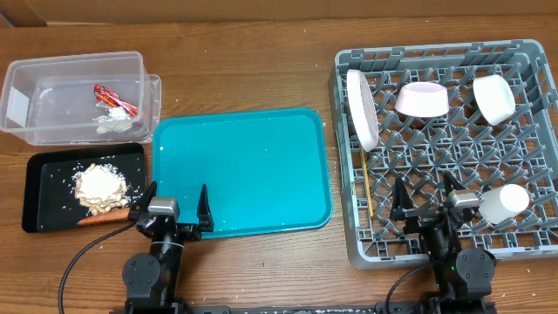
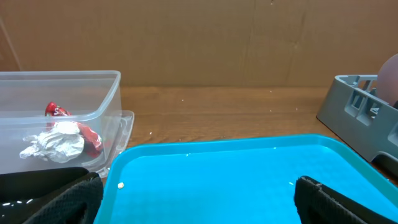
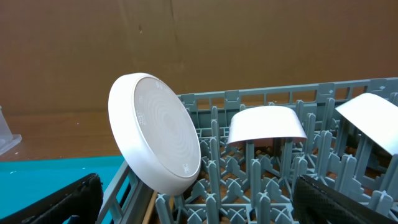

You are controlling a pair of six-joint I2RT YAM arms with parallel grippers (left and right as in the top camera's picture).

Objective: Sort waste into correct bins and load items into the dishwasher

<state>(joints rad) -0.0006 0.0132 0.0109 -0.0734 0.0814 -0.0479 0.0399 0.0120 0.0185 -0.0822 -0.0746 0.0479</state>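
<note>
Your left tool (image 1: 177, 202) hangs over the near left corner of the teal tray (image 1: 244, 166), fingers spread wide and holding nothing. The teal tray lies in the middle of the tabletop (image 1: 244, 52); the left wrist view shows a few white specks on its surface.

Your right tool (image 1: 425, 199) is also wide apart and empty. It sits above the near side of the grey rack (image 1: 384, 253), which stands at the right of the tabletop.

The waste is on the left. The red wrapper (image 1: 115, 98) and the crumpled paper (image 1: 113, 116) lie together inside the clear tub (image 1: 26, 78) at the far left. Just in front of the tub is the black tray (image 1: 44, 166), holding a pile of rice with brownish bits (image 1: 98, 185) and scattered grains. The orange stick (image 1: 100, 219) lies along its near edge.

The dishes are in the rack. The plate (image 1: 362, 109) stands on edge against the pegs near the left wall. Two bowls rest upside down along the far rows, one (image 1: 422, 98) near the middle and one (image 1: 493, 98) further right. The cup (image 1: 504, 202) stands upside down just right of your right tool. The chopsticks (image 1: 367, 185) lie along the left side, below the plate.
</note>
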